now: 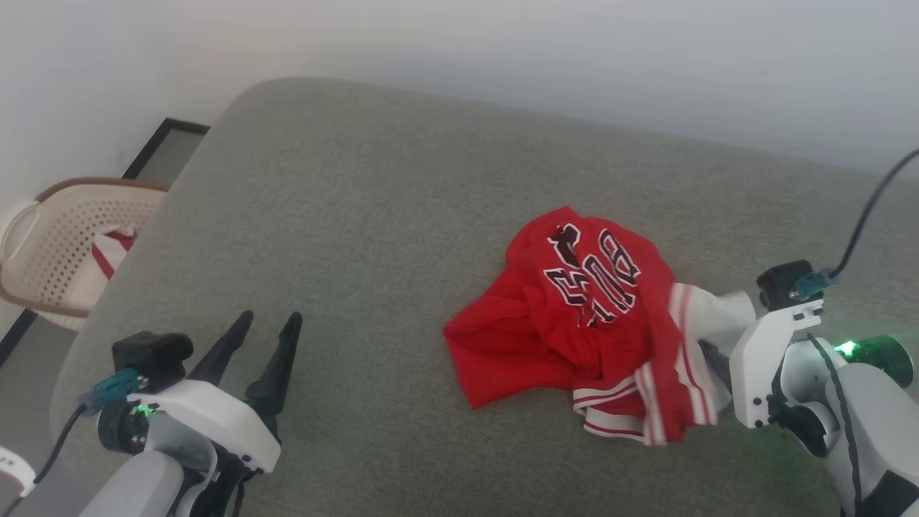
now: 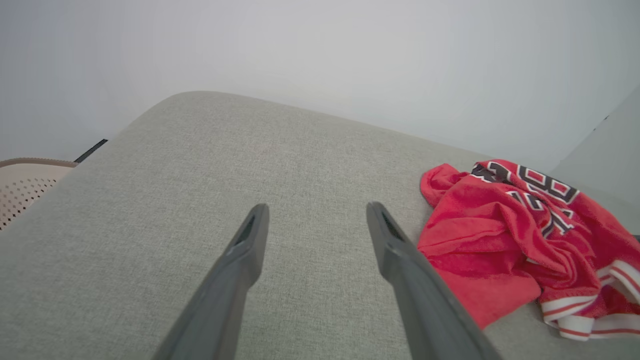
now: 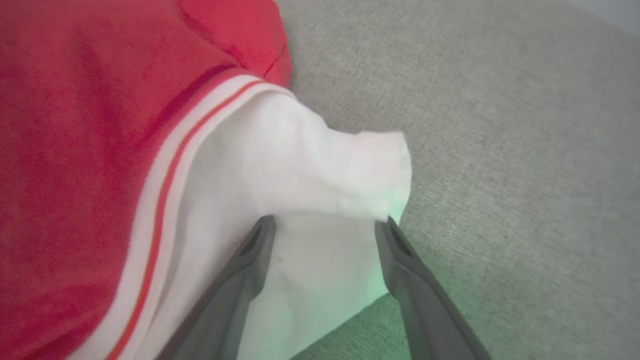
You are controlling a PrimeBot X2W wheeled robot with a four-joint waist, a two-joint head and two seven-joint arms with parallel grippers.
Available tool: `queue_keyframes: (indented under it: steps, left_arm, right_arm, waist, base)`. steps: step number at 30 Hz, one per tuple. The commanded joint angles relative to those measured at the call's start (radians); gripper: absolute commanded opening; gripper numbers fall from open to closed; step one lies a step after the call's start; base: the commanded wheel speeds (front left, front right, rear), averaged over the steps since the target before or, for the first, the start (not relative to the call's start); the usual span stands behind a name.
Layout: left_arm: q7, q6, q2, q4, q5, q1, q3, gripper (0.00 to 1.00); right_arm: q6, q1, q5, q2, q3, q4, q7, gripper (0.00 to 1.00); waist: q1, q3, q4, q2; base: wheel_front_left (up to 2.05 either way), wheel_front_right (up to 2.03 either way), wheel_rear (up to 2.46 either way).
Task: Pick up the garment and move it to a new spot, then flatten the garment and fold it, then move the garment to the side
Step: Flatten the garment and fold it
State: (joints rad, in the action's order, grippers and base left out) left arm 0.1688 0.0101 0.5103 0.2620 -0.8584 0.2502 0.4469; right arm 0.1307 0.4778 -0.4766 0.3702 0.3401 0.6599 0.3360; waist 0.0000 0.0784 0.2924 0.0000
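Right jaws gape over garment [image 3: 280, 165]; basket [image 1: 68, 222] leftward.

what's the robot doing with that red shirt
A two-armed robot is starting on a crumpled red shirt lying on a grey cushion. Its right gripper is open at the shirt's white panel, a finger on either side of the cloth, nothing gripped yet. The left gripper is open too, over bare cushion to the shirt's left, apart from it. A beige basket sits off the cushion's left edge.
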Motion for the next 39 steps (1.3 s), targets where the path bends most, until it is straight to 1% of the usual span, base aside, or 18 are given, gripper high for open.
queue_keyframes:
  steps: [1,6,7,8,9,14,19,22,27,31,35,39]
  left_arm:
    - [0.002,-0.006,-0.004,0.004,0.006,0.017,0.002,1.0]
    - [0.009,-0.017,-0.021,0.033,0.001,0.038,0.009,1.0]
    - [0.01,-0.019,-0.023,0.038,0.001,0.042,0.01,1.0]
    - [0.012,-0.022,-0.024,0.044,0.0,0.044,0.01,1.0]
    - [0.011,-0.024,-0.025,0.049,-0.002,0.045,0.01,1.0]
    - [0.02,-0.031,-0.022,0.07,-0.007,0.046,0.006,1.0]
    - [0.023,-0.028,-0.006,0.072,-0.012,0.032,-0.001,1.0]
    - [0.017,-0.023,0.01,0.065,-0.013,0.019,-0.007,1.0]
    - [0.013,-0.014,0.029,0.052,-0.021,-0.001,-0.015,1.0]
    - [0.011,-0.012,0.037,0.04,-0.026,-0.007,-0.017,1.0]
    - [0.003,-0.016,0.038,0.037,-0.029,0.002,-0.013,1.0]
    - [-0.007,-0.028,0.033,0.04,-0.028,0.023,-0.003,1.0]
  right_arm:
    - [0.0,0.013,-0.004,0.0,0.009,0.012,0.016,1.0]
    - [0.0,0.038,-0.025,-0.006,0.026,0.087,0.117,1.0]
    - [0.0,0.042,-0.025,-0.009,0.03,0.095,0.13,0.96]
    - [0.0,0.049,-0.016,-0.005,0.035,0.099,0.132,0.42]
    - [0.0,0.054,-0.01,-0.003,0.037,0.103,0.128,0.0]
    - [0.0,0.083,-0.016,0.001,0.029,0.099,0.103,0.0]
    - [0.0,0.088,-0.04,0.026,0.012,0.058,0.084,0.0]
    - [0.0,0.064,-0.063,0.066,-0.026,0.007,0.089,0.0]
    - [0.0,0.009,-0.066,0.122,-0.104,-0.056,0.11,0.0]
    - [0.0,-0.063,-0.056,0.15,-0.183,-0.087,0.135,0.0]
    - [0.0,-0.126,-0.043,0.144,-0.256,-0.089,0.138,0.0]
    - [0.0,-0.156,-0.017,0.11,-0.301,-0.046,0.139,0.0]
  waist:
    - [0.0,0.011,0.01,0.0]
    - [0.0,0.024,0.021,0.0]
    - [0.0,0.025,0.023,0.0]
    - [0.0,0.025,0.024,0.0]
    - [0.0,0.025,0.025,0.0]
    - [0.0,0.017,0.02,0.0]
    - [0.0,0.0,-0.003,0.0]
    - [0.0,-0.016,-0.031,0.0]
    - [0.0,-0.034,-0.071,0.0]
    - [0.0,-0.037,-0.095,0.0]
    - [0.0,-0.028,-0.108,0.0]
    - [0.0,-0.012,-0.109,0.0]
  base:
    - [0.0,0.0,0.0]
    - [0.0,0.0,0.0]
    - [0.0,0.0,0.0]
    - [0.0,0.0,0.0]
    - [0.0,0.0,0.0]
    - [0.0,0.0,0.0]
    - [0.0,0.0,0.0]
    - [0.0,0.0,0.0]
    - [0.0,0.0,0.0]
    - [0.0,0.0,0.0]
    - [0.0,0.0,0.0]
    - [0.0,0.0,0.0]
